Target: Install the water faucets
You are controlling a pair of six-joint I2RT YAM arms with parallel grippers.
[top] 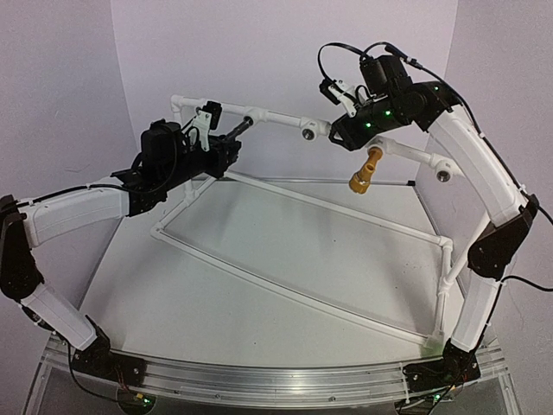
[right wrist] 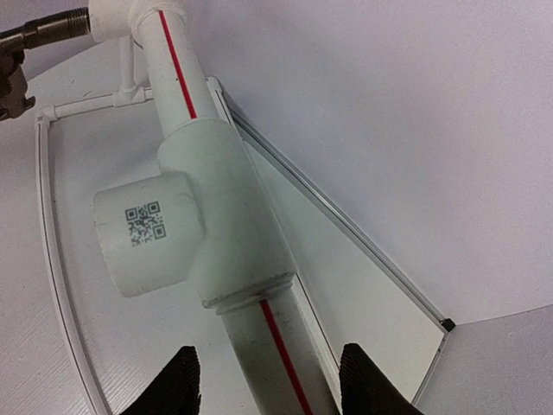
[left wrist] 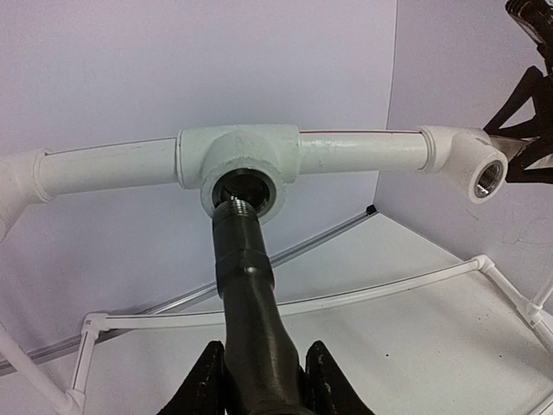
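In the top view, the left gripper (top: 223, 143) is clenched on the black faucet (top: 240, 130), whose tip meets the tee socket (top: 251, 115) on the rear rail of the pipe frame (top: 281, 119). The brass faucet (top: 366, 169) hangs from a socket further right, apparently seated, just under the right gripper (top: 339, 130). In the left wrist view, 2 fingers (left wrist: 204, 385) pinch the black faucet's thick body while its threaded end sits at the socket's metal mouth. The threads are exposed, so it looks barely started. In the right wrist view, the right gripper's fingers (right wrist: 180, 385) are spread astride a white pipe (right wrist: 259, 354) with a red stripe, below a tee with a QR label (right wrist: 147, 229). A sliver of gap shows on 1 side, so it looks unclamped. The chief risk is cross-threading: if the black faucet is turned while tilted off the socket's axis, the threads could jam. An unbraced frame could also twist under that torque, and the right arm could nudge the brass faucet loose.
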